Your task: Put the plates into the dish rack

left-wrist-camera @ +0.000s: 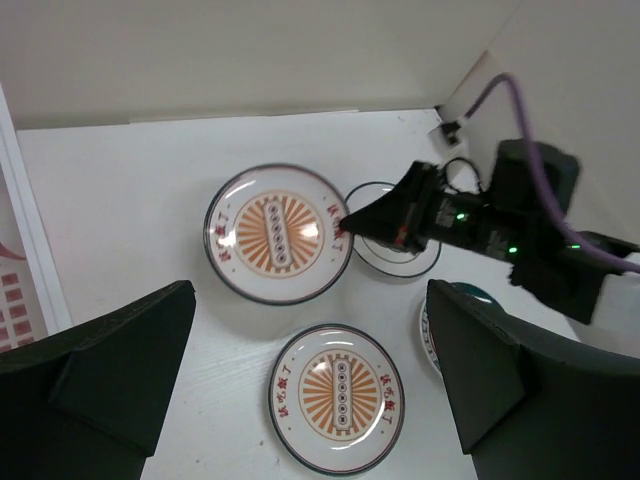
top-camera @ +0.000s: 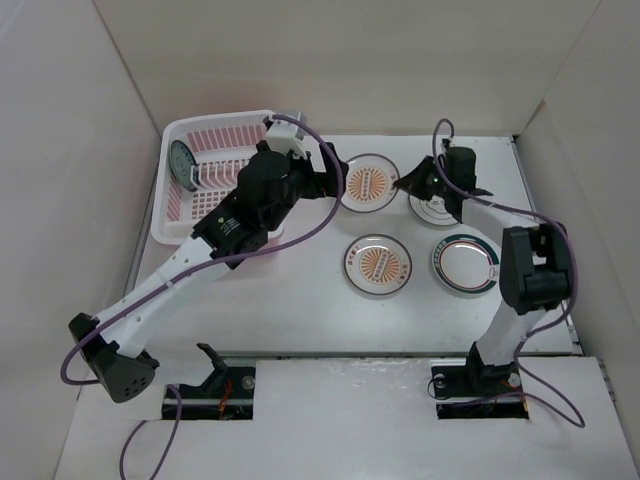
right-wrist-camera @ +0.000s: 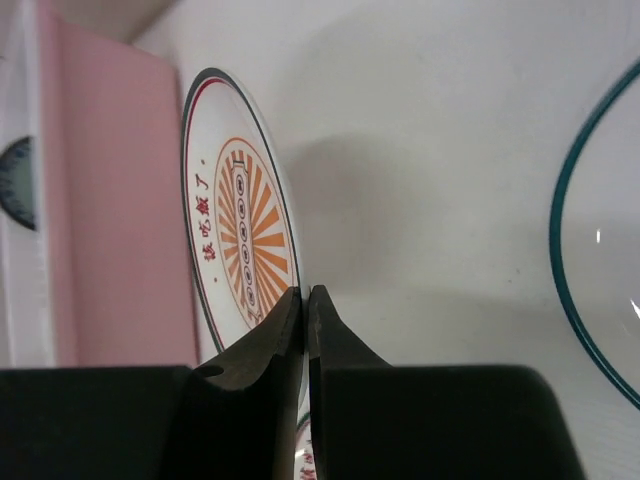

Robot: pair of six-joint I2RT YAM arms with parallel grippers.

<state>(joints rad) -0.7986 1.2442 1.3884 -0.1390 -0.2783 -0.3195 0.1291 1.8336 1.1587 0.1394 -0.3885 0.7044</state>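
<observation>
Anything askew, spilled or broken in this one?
Nothing stands out. The dark teal plate stands upright in the dish rack; the far sunburst plate is held up in the right gripper; the near sunburst plate, white plate and teal-rimmed plate lie flat on the table, with no visible damage or spill.

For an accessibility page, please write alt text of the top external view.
Seen from above, two robot arms reach over three small round plates lying flat on a white table; the left tool is open, the right tool shut on a fourth plate held above the table. A fifth, dark teal plate stands on edge in a rectangular pale pink plastic dish rack at far left.
</observation>
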